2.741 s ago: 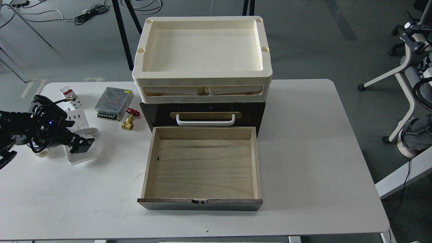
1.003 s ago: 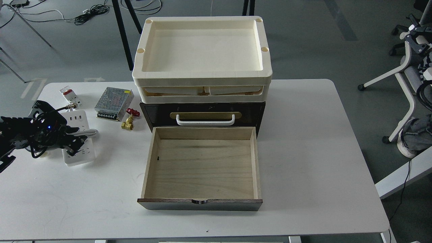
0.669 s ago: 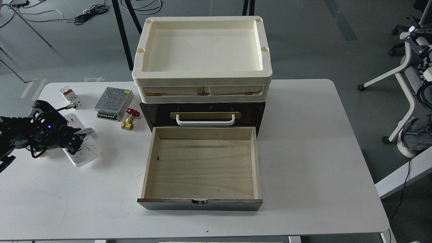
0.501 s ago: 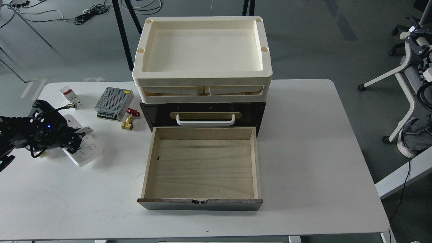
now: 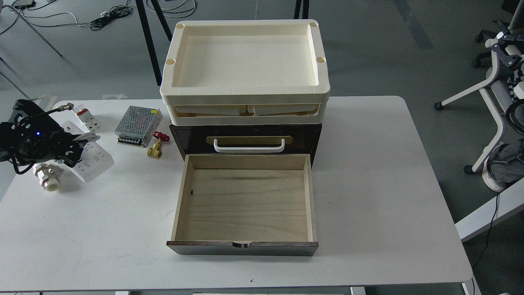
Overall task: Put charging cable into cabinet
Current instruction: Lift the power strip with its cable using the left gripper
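The charging cable (image 5: 93,162) is a white power strip with its cord wound around the middle. It hangs tilted in my left gripper (image 5: 75,150) over the table's left edge, and the gripper is shut on its near-left part. The cabinet (image 5: 245,137) is dark brown and stands at the table's middle. Its lower drawer (image 5: 243,203) is pulled out, showing an empty light plywood interior. The upper drawer is closed, with a white bar handle (image 5: 249,146). The right gripper is out of view.
Two cream plastic trays (image 5: 245,88) are stacked on the cabinet. A perforated metal power supply box (image 5: 138,120), a brass valve with a red handle (image 5: 156,146), a small white block with a red top (image 5: 86,116) and a white pipe fitting (image 5: 47,180) lie left of the cabinet.
My left gripper has closed on the power strip, turned it and lifted it up and to the left. The white pipe fitting beneath the arm now shows.
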